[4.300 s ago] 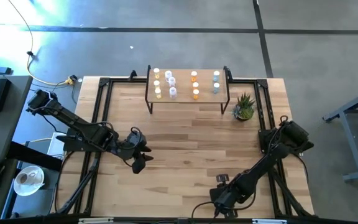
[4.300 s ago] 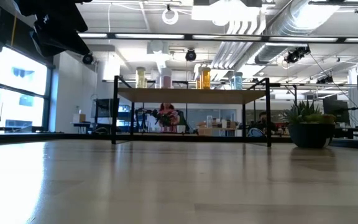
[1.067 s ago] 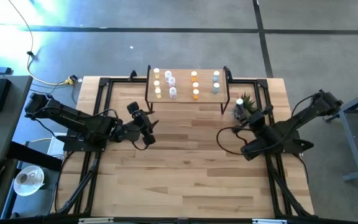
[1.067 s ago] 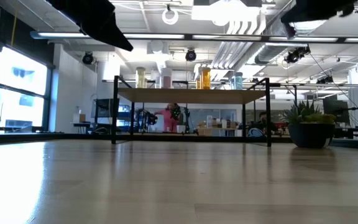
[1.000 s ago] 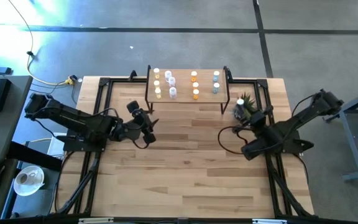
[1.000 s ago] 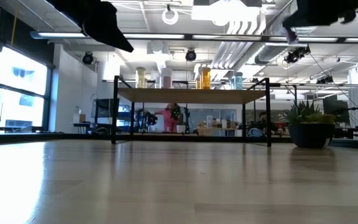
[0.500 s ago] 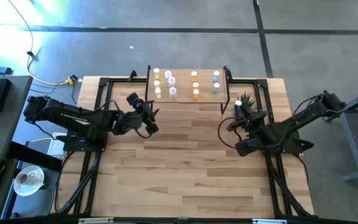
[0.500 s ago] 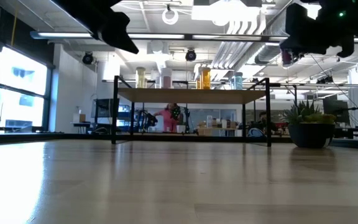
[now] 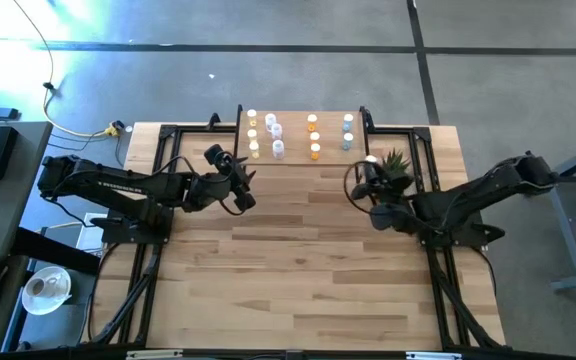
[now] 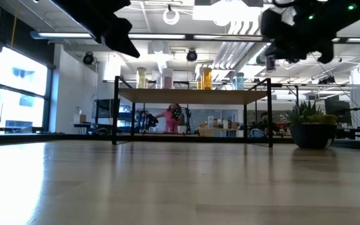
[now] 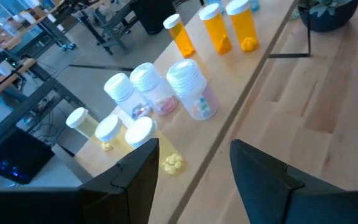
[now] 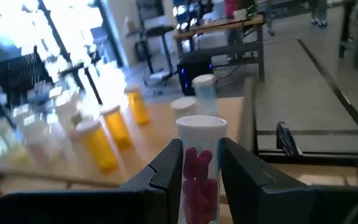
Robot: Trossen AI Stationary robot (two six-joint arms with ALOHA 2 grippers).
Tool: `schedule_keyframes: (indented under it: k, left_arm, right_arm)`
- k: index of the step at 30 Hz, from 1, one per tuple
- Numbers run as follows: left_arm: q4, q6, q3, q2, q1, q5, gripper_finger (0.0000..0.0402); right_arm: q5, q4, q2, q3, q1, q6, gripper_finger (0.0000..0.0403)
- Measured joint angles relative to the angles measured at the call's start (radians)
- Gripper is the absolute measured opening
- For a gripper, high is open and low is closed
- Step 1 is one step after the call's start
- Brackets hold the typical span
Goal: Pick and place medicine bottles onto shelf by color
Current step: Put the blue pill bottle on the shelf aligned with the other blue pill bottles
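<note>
The shelf (image 9: 301, 148) stands at the table's far middle, with yellow (image 9: 253, 133), clear (image 9: 274, 135), orange (image 9: 314, 136) and blue-grey (image 9: 348, 132) medicine bottles upright on its top. My right gripper (image 9: 372, 172) is in the air off the shelf's right front corner, shut on a pinkish-red bottle (image 12: 197, 163) with a white cap. My left gripper (image 11: 194, 177) is open and empty in the air just in front of the shelf's left end (image 9: 245, 186), over the yellow and clear bottles' side. My right gripper pinches the pinkish-red bottle's body (image 12: 197, 174) between its two fingers, one on each side. The white cap (image 12: 201, 124) stands above the fingers. The bottle is upright and lifted clear of the table; it also shows in the low view (image 10: 270, 62).
A small green potted plant (image 9: 396, 172) stands on the table right of the shelf, close to my right gripper. Black frame rails (image 9: 168, 135) run along the table's left and right sides. The wood table (image 9: 298, 270) stretches in front of the shelf.
My right gripper has carried the pinkish-red bottle toward the table's far edge, beside the plant, to the shelf's right front corner, the bottle staying upright. My left gripper has gone a little toward the far edge, up to the shelf's left end.
</note>
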Motion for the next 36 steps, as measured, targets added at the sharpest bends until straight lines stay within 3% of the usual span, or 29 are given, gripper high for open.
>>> schedule_keyframes:
  k: [9, 17, 26, 31, 36]
  left_arm:
    - [0.0, 0.018, 0.0, 0.0, 0.011, 0.0, 0.0188]
    - [0.0, 0.02, 0.0, 0.0, 0.011, 0.0, 0.0188]
    - [0.0, 0.018, 0.0, 0.0, 0.011, 0.02, 0.0188]
    - [0.0, 0.018, 0.0, 0.0, 0.011, 0.026, 0.0188]
    - [0.0, 0.018, 0.0, 0.0, 0.011, 0.026, 0.0188]
  right_arm:
    - [-0.339, 0.47, 0.058, 0.0, -0.149, -0.656, 0.0081]
    - [-0.706, 0.646, 0.015, 0.0, -0.296, -1.059, 0.0081]
    - [-1.005, 0.555, -0.13, -0.001, -0.441, -1.16, 0.0081]
    - [-1.041, 0.594, -0.195, -0.119, -0.478, -1.101, 0.0081]
    - [-1.042, 0.862, -0.225, -0.281, -0.476, -1.047, 0.0081]
